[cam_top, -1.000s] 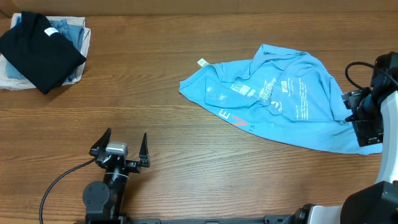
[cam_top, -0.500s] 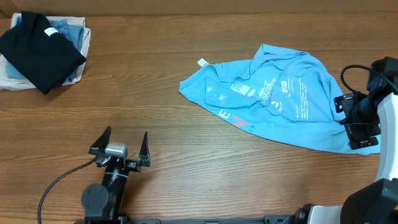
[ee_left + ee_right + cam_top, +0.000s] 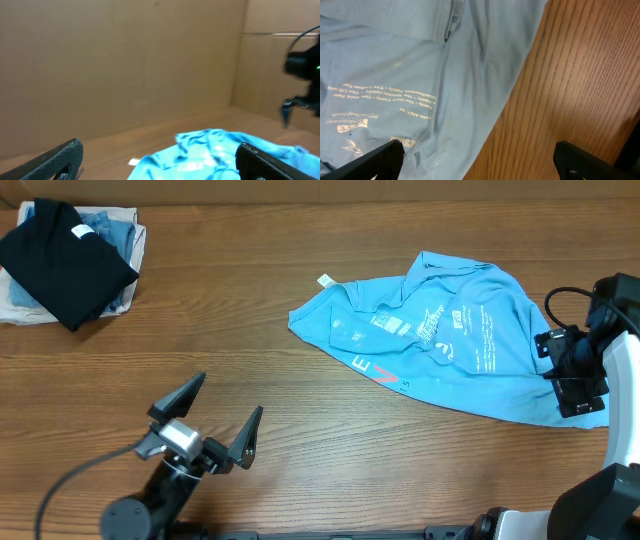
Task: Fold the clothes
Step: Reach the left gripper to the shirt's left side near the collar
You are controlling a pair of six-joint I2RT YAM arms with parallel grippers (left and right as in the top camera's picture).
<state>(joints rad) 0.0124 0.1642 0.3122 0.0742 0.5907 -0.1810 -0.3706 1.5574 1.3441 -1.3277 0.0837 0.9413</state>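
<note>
One sky-blue t-shirt (image 3: pixel 440 340) lies crumpled and unfolded on the right half of the tabletop (image 3: pixel 230 310), white lettering up. Right gripper (image 3: pixel 476 150) is over its right edge, fingers spread wide, gripping nothing. Left gripper (image 3: pixel 228 396) is front left, well apart, fingers spread, empty. Far-left corner: one pile of folded garments (image 3: pixel 112 230), one black shirt (image 3: pixel 60 265) on top.

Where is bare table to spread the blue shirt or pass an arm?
Bare table: between the folded pile and the t-shirt, and in front of the t-shirt, right of the left gripper. Crowded: far right, right gripper over its edge.
</note>
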